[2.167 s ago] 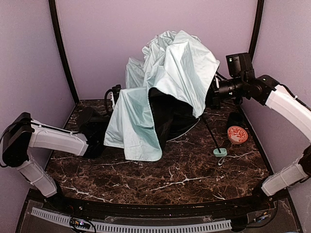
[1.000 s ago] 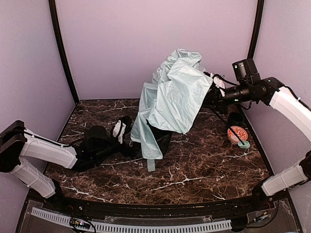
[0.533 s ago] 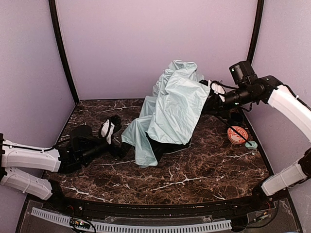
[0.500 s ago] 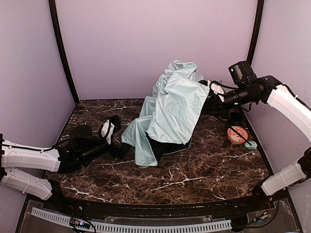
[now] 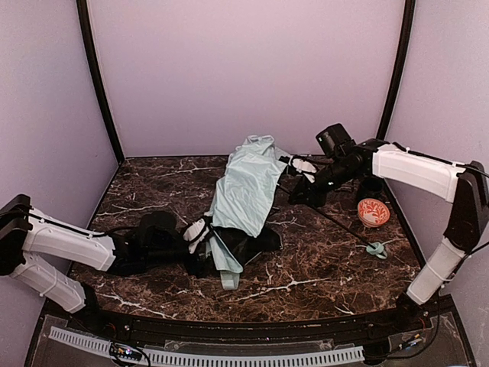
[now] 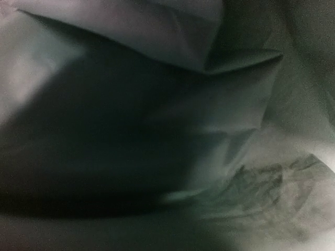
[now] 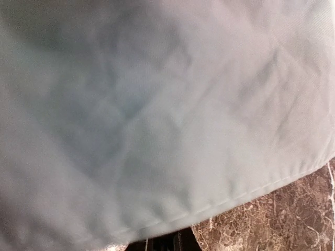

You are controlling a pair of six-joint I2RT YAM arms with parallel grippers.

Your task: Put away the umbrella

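The left gripper (image 5: 200,232) lies low on the table (image 5: 306,283), pushed against the near hem of the umbrella (image 5: 244,187). One pale finger shows from above, but I cannot tell whether the jaws stand apart or are closed. Its own camera is no help: dim folds of cloth (image 6: 209,104) fill the view, with a blurred, crumpled patch of it in the lower right corner.

The right gripper (image 5: 300,164) is closed, right at the raised far end of the canopy. Whether any fabric or rib sits between its fingers is hidden (the wrist view there is almost all pale mint cloth (image 7: 157,104), with a sliver of table under the hem).

The umbrella sits mid-table, slumped in a long mint strip from the right gripper down toward the left one, with black lining spilling out at the near end. Its thin shaft (image 5: 336,222) slants right to the small handle (image 5: 375,248) on the marble. An orange-and-white round object (image 5: 373,212) sits just beyond the handle.
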